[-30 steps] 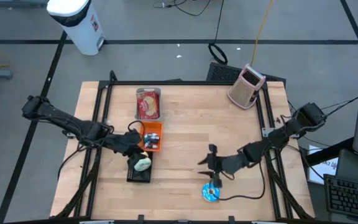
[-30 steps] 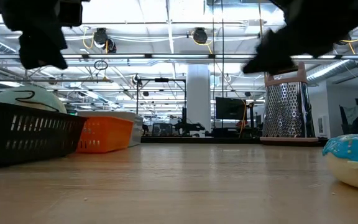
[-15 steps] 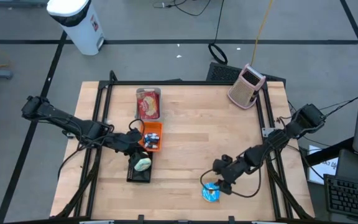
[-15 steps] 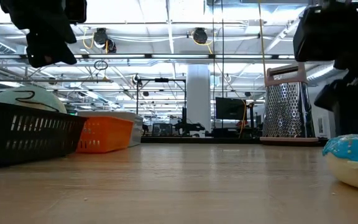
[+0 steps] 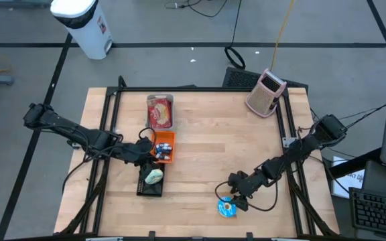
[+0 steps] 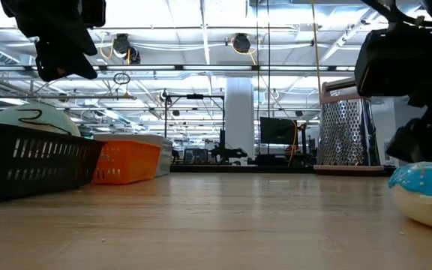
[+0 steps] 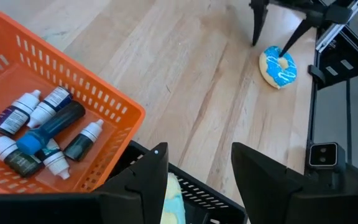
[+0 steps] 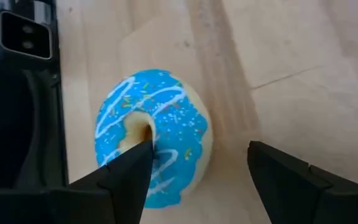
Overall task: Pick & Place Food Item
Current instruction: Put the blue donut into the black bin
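The blue-iced donut [image 5: 227,208] lies flat on the wooden table [image 5: 213,147] near its front edge, white drizzle and sprinkles on top. The right gripper [image 5: 235,199] is low over it with its fingers spread wide; in the right wrist view one finger [image 8: 126,174] points into the donut's centre hole while the other stands off its outer side, so nothing is gripped. The left gripper [image 5: 147,152] hangs above the black basket [image 5: 150,187], beside the orange basket [image 5: 164,146] of small bottles [image 7: 39,130], its fingers parted with nothing between them. A pale round food item [image 5: 154,177] sits in the black basket (only its top shows in the low view). A tray of red food [image 5: 159,111] lies farther back, and a metal grater [image 5: 265,92] at the far right corner.
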Controlling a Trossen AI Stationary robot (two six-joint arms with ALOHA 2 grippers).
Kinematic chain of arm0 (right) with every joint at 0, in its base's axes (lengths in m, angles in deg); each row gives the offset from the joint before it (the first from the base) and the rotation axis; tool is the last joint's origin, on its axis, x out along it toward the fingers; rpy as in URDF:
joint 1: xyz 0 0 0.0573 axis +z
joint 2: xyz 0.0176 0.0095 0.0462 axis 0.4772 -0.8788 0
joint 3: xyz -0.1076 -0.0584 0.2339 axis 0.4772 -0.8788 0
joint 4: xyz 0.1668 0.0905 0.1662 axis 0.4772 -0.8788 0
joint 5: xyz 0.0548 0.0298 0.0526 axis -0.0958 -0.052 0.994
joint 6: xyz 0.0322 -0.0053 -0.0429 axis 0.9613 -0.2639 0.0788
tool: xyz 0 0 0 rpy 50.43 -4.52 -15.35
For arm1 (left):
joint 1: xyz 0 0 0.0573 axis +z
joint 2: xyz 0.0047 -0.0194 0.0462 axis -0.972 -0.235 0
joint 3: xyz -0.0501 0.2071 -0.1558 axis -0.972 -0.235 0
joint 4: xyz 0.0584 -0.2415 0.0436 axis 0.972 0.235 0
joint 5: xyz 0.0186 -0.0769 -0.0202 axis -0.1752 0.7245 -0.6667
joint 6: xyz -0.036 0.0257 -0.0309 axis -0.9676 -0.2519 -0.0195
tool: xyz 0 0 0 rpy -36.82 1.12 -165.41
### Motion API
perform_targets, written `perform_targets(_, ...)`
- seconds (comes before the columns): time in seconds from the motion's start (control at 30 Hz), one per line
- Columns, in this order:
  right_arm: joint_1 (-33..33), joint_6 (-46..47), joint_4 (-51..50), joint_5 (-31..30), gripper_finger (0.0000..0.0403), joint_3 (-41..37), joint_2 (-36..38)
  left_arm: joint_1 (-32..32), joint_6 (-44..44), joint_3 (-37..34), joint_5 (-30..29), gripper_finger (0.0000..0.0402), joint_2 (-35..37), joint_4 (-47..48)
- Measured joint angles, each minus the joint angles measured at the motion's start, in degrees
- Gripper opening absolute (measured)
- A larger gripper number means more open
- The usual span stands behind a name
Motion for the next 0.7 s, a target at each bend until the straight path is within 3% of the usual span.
perform_targets(0.33,-0.50,-1.91,8.27,6.14,0.0225,0.11,-4.80,0.00,0.00,0.00,-0.56,0.0175,0.00,0.00)
perform_targets(0.7,-4.30,-16.86,14.55,11.49,0.0072,-0.09,-4.71,0.00,-3.40,0.00,-5.20,0.0175,0.00,-0.43)
